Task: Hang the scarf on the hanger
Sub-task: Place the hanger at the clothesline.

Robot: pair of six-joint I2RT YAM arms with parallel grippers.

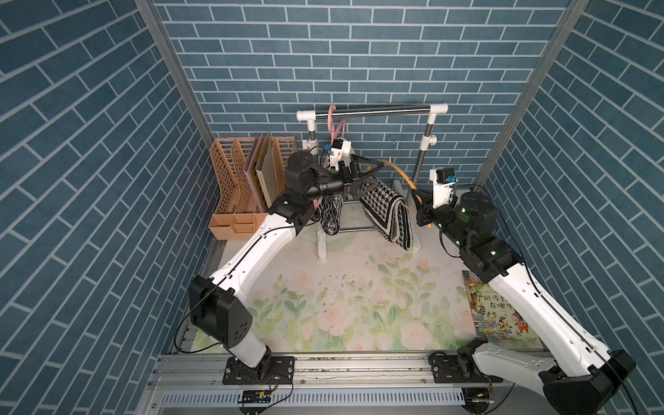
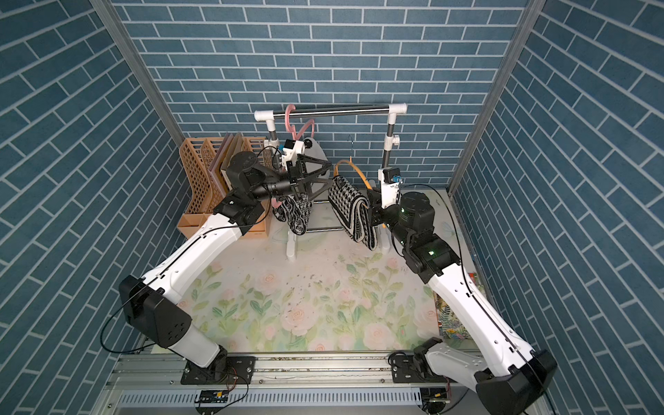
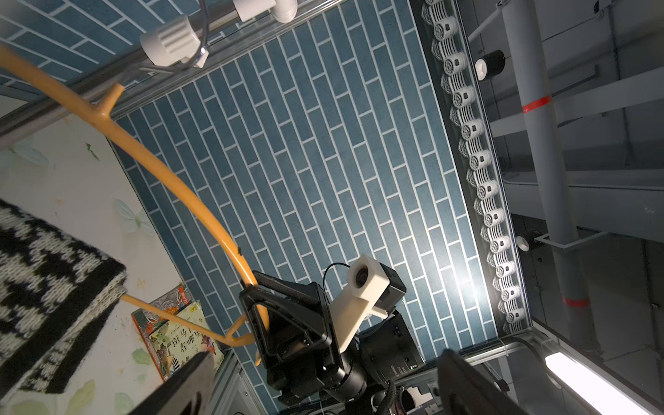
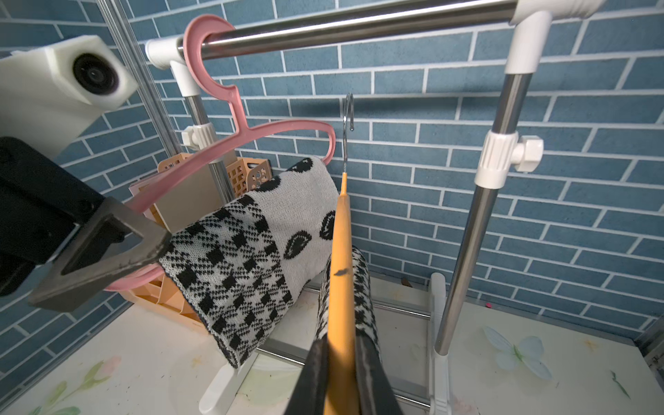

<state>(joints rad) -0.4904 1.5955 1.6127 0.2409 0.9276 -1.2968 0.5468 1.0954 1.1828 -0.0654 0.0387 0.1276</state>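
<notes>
The only readable writing is on the illustrated picture book with a colourful leafy cover (image 1: 503,316), which lies at the right edge of the floral-patterned bench (image 1: 341,305). In a top view its title is in large Chinese characters on two lines: "斑马纹", whose last character is partly cut off by the white robot arm (image 1: 531,287), and below it "在哪里". In the left wrist view the same book (image 3: 179,334) shows "斑马" and "在哪". The finer print above the title is too small to read.
</notes>
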